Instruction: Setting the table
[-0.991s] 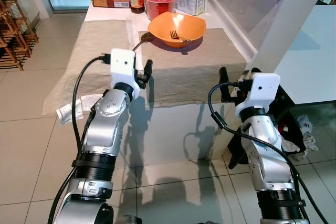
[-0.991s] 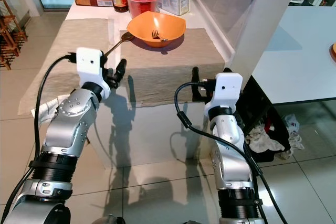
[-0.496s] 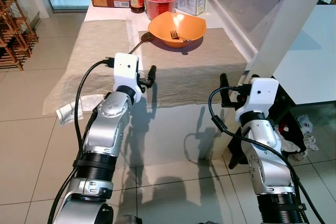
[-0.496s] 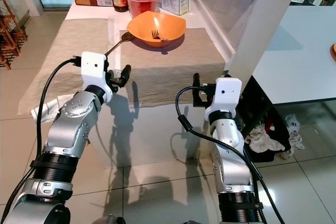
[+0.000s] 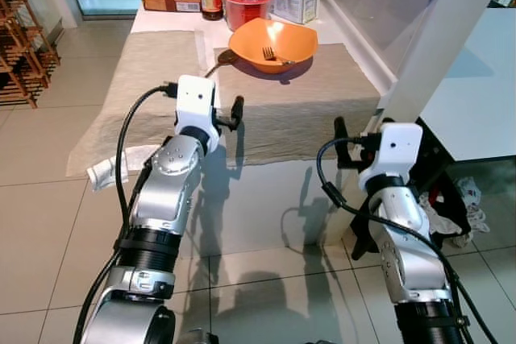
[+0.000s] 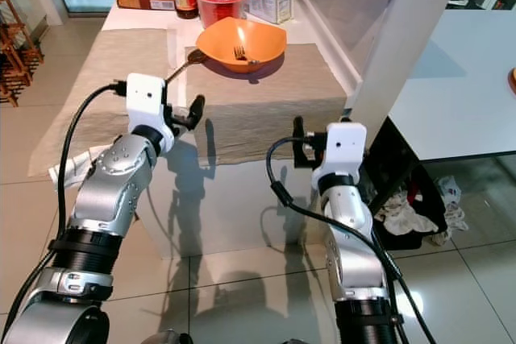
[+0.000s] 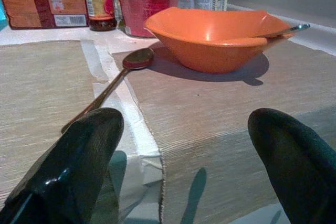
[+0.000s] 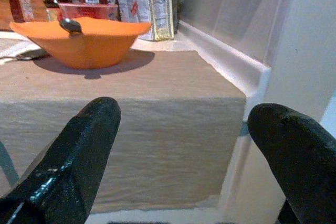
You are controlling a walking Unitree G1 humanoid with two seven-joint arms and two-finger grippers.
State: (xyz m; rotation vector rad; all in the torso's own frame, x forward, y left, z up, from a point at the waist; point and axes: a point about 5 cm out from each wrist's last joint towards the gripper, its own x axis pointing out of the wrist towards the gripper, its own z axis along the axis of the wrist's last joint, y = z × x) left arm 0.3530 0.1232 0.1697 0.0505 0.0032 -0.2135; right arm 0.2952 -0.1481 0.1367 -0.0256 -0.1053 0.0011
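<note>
Reaching toward the table, my left claw point(image 5: 236, 112) has edged forward, fingers spread, nearing the spoon point(image 5: 219, 60) beside the orange bowl point(image 5: 272, 43) at upper centre; my right claw point(image 5: 340, 141) waits spread too.

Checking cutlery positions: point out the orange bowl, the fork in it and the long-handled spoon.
Orange bowl point(image 5: 274, 42): left eye view, inner wall.
Fork point(image 5: 268, 55): left eye view, tines.
Long-handled spoon point(image 7: 137, 58): left wrist view, spoon's bowl.

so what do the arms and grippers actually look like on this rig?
Both arms are silver metal with black ribbed joint collars. Each wrist carries a white boxy camera housing with a looping black cable. The left gripper and right gripper each have two long, glossy black fingers with rounded tips.
</note>
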